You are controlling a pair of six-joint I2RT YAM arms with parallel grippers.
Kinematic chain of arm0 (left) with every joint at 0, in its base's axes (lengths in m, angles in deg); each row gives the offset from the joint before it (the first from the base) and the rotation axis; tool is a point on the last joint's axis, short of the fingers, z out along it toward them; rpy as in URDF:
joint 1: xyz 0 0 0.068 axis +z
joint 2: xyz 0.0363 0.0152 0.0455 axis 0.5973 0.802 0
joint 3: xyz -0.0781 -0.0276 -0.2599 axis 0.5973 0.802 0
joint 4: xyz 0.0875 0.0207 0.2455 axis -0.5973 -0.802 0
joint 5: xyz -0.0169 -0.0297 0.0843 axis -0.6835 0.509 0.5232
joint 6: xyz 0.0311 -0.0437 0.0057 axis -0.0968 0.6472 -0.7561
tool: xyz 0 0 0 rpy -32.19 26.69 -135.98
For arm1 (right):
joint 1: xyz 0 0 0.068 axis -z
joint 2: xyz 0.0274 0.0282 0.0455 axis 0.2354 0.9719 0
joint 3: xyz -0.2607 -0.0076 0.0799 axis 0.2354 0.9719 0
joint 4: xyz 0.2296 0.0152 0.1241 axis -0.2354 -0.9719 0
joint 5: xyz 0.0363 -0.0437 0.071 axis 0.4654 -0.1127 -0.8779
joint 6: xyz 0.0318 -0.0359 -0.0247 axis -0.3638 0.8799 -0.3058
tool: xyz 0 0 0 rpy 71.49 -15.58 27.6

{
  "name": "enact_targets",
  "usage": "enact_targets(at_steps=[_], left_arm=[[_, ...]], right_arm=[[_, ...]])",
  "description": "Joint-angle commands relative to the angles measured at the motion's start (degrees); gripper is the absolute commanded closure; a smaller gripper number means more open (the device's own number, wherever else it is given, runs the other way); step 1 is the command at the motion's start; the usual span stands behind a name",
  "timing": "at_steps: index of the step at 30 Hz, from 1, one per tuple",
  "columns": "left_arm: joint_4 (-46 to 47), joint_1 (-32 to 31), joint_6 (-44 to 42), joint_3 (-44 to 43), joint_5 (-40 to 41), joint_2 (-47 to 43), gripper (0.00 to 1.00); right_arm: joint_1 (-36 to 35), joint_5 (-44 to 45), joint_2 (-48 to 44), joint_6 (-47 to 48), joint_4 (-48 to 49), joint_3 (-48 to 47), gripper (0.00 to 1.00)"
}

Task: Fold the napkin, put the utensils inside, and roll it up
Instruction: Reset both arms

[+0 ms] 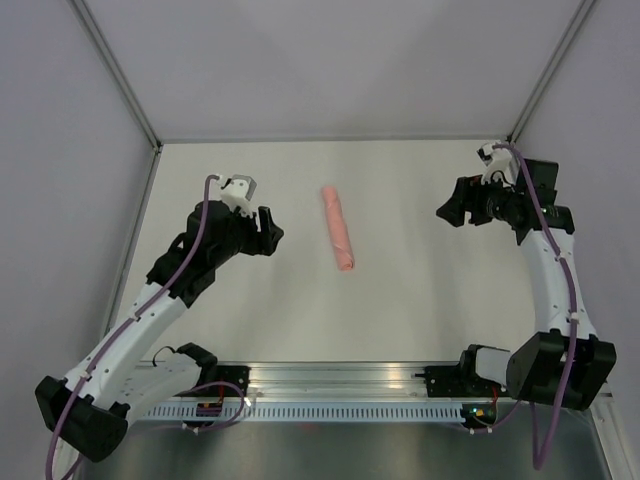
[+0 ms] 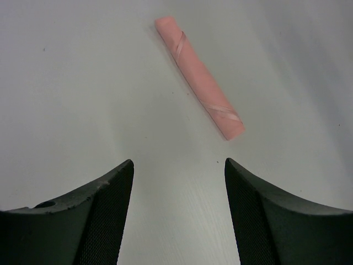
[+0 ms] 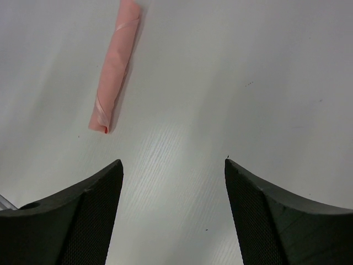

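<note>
The salmon-pink napkin (image 1: 338, 228) lies as a tight slim roll in the middle of the white table, running from far to near. The same napkin (image 2: 199, 76) shows ahead of the left fingers, and the napkin (image 3: 116, 66) sits up left of the right fingers. The utensils are out of view. My left gripper (image 1: 268, 232) hangs open to the left of the roll, apart from it, with nothing between its fingers. My right gripper (image 1: 448, 212) stands open well to the right of the roll, also with nothing in it.
Grey walls (image 1: 80, 150) close the table on the left, back and right. A metal rail (image 1: 340, 385) with the arm bases runs along the near edge. White tabletop (image 1: 420, 290) lies on both sides of the roll.
</note>
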Motion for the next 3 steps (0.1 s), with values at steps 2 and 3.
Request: enact_targets(at_steps=[2, 3], left_arm=[[-0.7, 0.1, -1.2, -0.5, -0.8, -1.3, 0.28], [-0.7, 0.1, -1.2, -0.5, -0.9, -1.4, 0.28]], right_arm=[[0.3, 2.9, -4.4, -0.8, 5.0, 1.6, 0.20], [0.3, 3.7, -5.7, -1.1, 5.7, 2.4, 0.17]])
